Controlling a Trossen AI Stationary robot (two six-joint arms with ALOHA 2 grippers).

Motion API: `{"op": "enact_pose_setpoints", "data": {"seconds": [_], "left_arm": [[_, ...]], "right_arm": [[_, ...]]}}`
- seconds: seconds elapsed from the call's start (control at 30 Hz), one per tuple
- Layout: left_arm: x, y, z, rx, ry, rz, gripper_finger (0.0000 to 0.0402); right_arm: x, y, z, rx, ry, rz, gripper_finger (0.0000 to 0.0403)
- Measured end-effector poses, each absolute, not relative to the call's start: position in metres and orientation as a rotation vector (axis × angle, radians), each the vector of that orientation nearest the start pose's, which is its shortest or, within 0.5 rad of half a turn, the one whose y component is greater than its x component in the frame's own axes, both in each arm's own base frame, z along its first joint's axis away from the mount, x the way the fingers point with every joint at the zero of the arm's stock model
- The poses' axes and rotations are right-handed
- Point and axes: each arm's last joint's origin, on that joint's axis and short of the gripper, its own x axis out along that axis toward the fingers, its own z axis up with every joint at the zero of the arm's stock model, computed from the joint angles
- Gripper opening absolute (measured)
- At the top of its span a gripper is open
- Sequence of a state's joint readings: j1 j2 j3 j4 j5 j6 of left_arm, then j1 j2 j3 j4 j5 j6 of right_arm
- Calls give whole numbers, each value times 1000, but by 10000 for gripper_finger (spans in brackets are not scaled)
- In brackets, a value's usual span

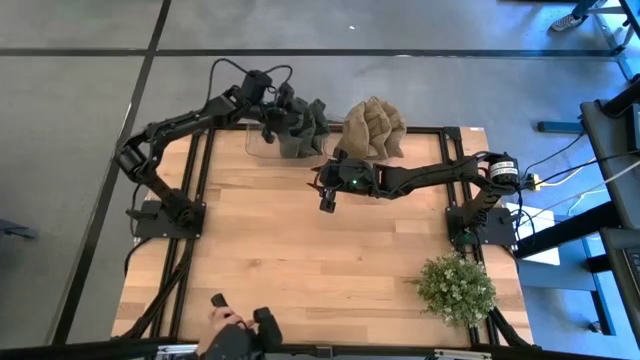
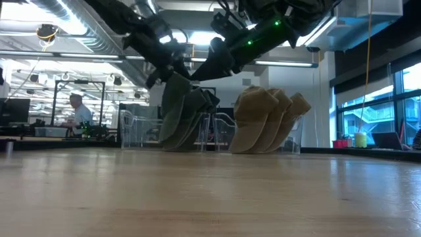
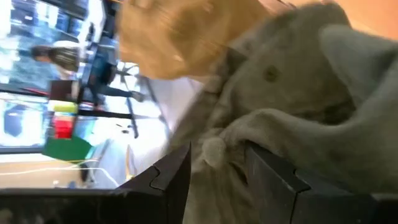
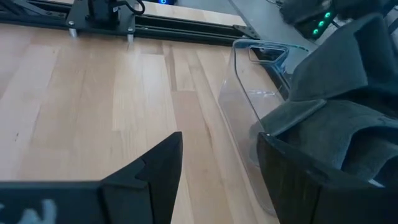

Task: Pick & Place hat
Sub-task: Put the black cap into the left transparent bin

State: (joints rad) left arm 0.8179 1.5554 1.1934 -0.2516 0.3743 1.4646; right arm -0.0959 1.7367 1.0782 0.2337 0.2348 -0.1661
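A row of grey-green hats (image 1: 302, 127) stands in a clear plastic holder (image 4: 249, 99) at the table's far edge. A row of tan hats (image 1: 375, 125) stands to its right; both rows show in the low view, grey (image 2: 184, 118) and tan (image 2: 270, 122). My left gripper (image 3: 217, 177) is at the top of the front grey hat (image 2: 172, 99) and part open. My right gripper (image 1: 326, 195) hovers open over bare wood just near of the grey hats, touching nothing. My left gripper holds nothing; its two fingers stand apart at the front grey hat's crown. It comes from above and the table's left, slanting down. The hat's lower edge (image 2: 170, 146) is level with the other hats' lower edges in the holder.
A potted plant (image 1: 455, 288) sits at the near right corner. A person's hand (image 1: 228, 340) with handles is at the near edge. A person (image 2: 79, 112) sits in the room behind. Bare wood (image 1: 300, 260) fills the table's middle.
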Motion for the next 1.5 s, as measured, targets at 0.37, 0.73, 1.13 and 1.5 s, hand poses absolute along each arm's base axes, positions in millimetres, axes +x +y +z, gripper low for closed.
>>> {"op": "enact_pose_setpoints", "data": {"seconds": [0.37, 0.73, 1.13, 1.5], "left_arm": [[250, 243, 271, 1000, 690, -67, 143], [258, 216, 256, 925, 687, -326, 143], [280, 216, 267, 1103, 833, -6, 143], [272, 230, 271, 1085, 1030, 258, 143]], "right_arm": [[377, -43, 219, -193, 488, -286, 207], [377, -43, 219, -220, 492, -280, 207], [377, -43, 219, -219, 492, -280, 207], [377, -43, 219, -219, 492, -280, 207]]}}
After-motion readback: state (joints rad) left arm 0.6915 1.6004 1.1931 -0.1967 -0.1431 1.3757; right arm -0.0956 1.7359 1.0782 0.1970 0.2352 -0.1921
